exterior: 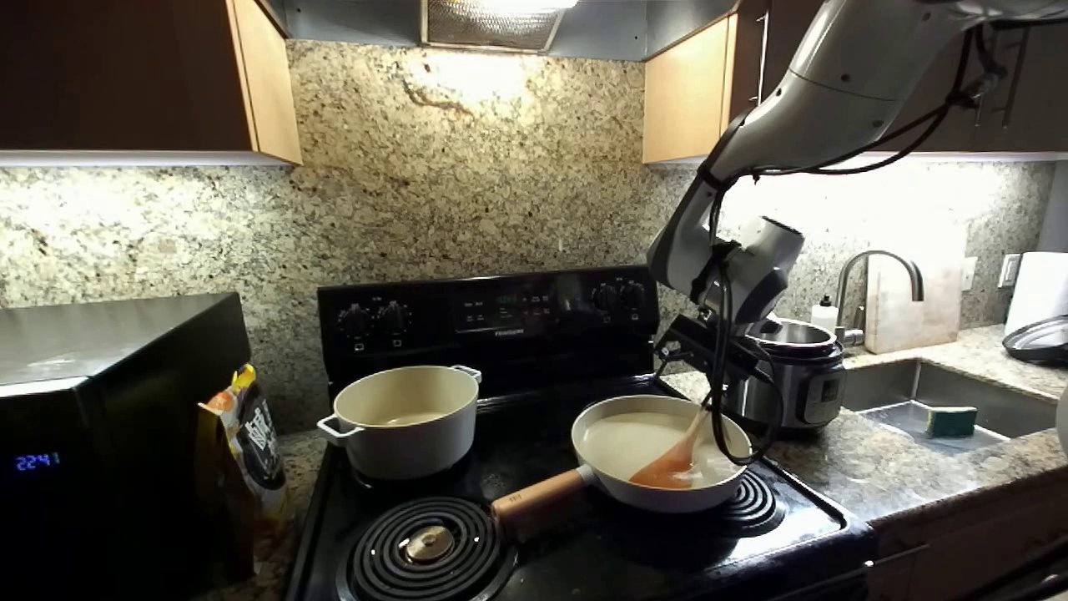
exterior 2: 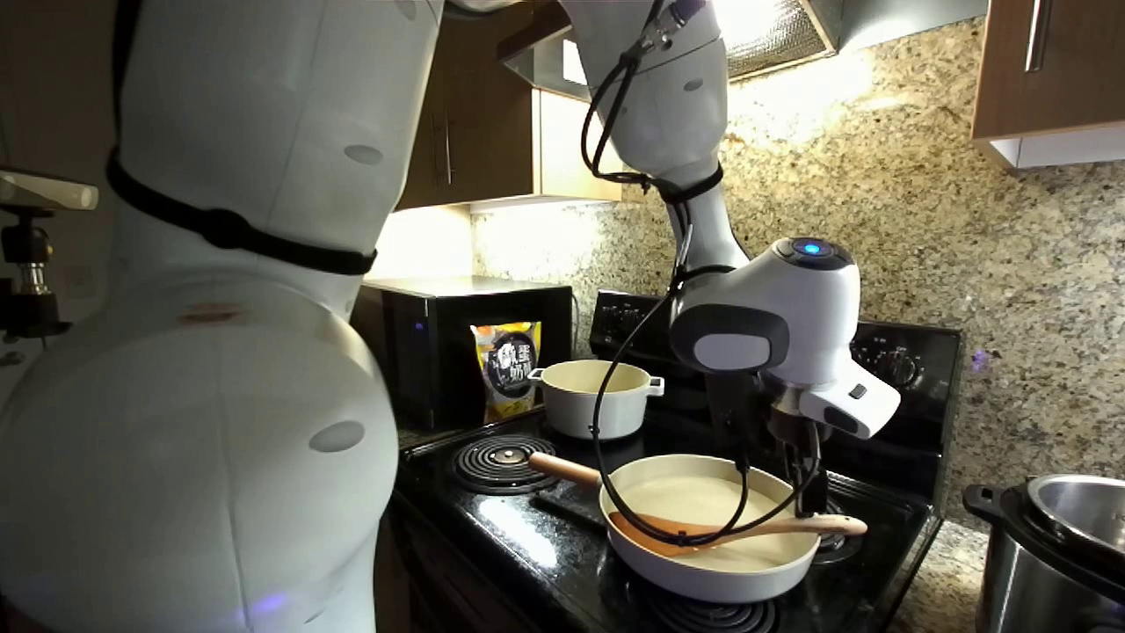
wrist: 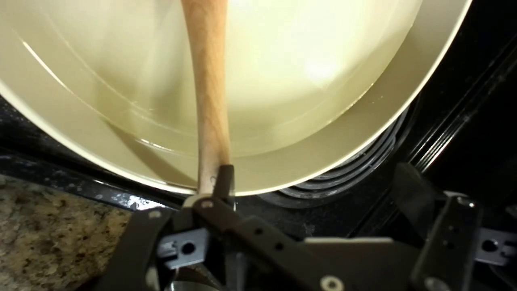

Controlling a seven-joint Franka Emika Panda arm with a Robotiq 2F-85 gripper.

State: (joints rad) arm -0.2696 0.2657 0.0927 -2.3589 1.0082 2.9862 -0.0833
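Find the spatula [wrist: 212, 97] in the pan [exterior 2: 703, 584], blade dipped, by the look of it, in liquid [wrist: 282, 117], handle laid out across the rim. Note the gripper [wrist: 315, 178] just above that rim, near the handle's free end, with fingers spread wide and nothing clamped between. In the wrist view, see the handle run past the near finger [wrist: 226, 182] on the outer side, outside the gap rather than inside; cannot tell whether touching or barely apart. Well off across the gap, see the far finger [wrist: 408, 192] against the black stove [exterior: 576, 559]. Take the long axis as nearly upright in the wrist view, about square to the line joining the fingertips, with the free end down at the gripper and the blade out of frame at the top. In both exterior views, follow it from the blade low in the pan up to the gripper: pointing, blade first, roughly toward the side of the pan handle [exterior: 538, 494], and tail first toward the counter [wrist: 52, 242] and the cooker [exterior: 822, 394]. Apart from the pan, also on the stove, note the pot [exterior: 413, 446].
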